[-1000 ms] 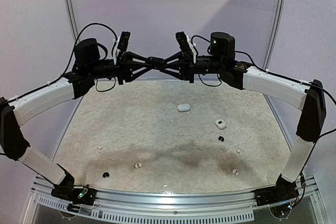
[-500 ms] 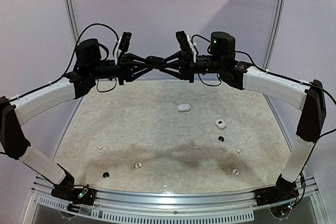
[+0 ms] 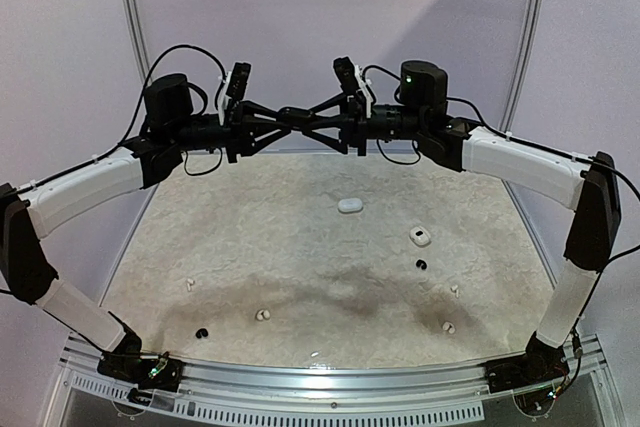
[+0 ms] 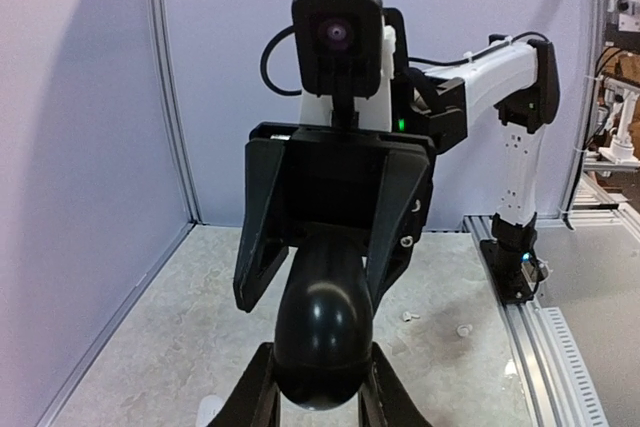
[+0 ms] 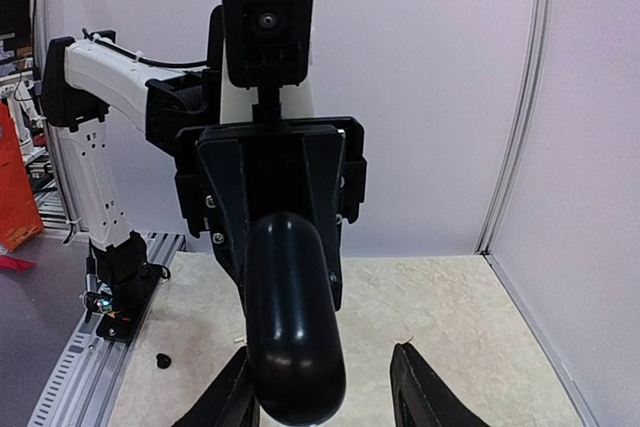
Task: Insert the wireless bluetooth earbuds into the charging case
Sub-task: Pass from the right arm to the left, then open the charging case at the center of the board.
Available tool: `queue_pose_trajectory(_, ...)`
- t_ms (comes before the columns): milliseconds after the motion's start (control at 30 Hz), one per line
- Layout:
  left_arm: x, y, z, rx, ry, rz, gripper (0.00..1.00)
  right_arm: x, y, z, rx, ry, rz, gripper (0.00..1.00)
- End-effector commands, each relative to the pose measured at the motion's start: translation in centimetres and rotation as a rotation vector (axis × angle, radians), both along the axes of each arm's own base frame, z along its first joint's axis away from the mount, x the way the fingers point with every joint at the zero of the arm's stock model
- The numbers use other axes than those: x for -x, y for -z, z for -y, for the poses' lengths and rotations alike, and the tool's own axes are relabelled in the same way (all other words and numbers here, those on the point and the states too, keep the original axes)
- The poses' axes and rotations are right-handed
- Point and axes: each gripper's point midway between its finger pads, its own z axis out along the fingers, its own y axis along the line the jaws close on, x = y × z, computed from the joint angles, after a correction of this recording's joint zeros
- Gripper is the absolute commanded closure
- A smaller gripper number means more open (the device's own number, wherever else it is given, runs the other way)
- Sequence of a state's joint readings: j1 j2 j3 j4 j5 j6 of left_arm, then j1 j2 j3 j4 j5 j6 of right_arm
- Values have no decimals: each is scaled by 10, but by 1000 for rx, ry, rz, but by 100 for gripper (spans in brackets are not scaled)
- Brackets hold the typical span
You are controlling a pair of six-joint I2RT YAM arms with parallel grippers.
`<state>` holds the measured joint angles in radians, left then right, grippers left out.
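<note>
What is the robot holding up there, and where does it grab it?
The left gripper pinches a black case by its sides; the right gripper is open around it.

We find one case point(image 3: 350, 205) far back on the tabletop point(image 3: 300, 247), a second case point(image 3: 420, 237) right of it and nearer; buds point(image 3: 263, 314) lie scattered before both.

- Left arm point(image 3: 85, 192) and right arm point(image 3: 520, 167) raised high, forearms angled inward, wrists roughly level.
- Left gripper point(image 3: 291, 117) and right gripper point(image 3: 309, 119) meet tip to tip, facing each other.
- Right gripper's fingers point(image 5: 415, 387) stand apart; left gripper's grip unclear.
</note>
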<state>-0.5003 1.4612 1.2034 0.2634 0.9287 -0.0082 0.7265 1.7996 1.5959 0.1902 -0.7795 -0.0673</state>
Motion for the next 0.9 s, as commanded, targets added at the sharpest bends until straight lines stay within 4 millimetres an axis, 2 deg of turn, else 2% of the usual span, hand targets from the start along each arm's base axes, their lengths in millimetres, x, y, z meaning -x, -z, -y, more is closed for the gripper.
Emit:
queue_pose_trajectory(0, 8, 1, 3, -28, 27, 81, 100, -15, -4, -3, -12, 69, -13, 56)
queue_pose_trajectory(267, 14, 21, 2, -137, 36, 206, 100, -20, -5, -6, -10, 81, -44, 58)
queue_pose_trajectory(400, 16, 23, 1, -158, 36, 261, 100, -21, -4, -7, -8, 84, -57, 59)
queue_pose_trajectory(667, 22, 40, -2, -224, 59, 276, 100, -19, -8, -7, -19, 72, -86, 59)
queue_pose_trajectory(867, 24, 44, -4, -237, 58, 286, 100, -20, -7, -8, -19, 72, -94, 59)
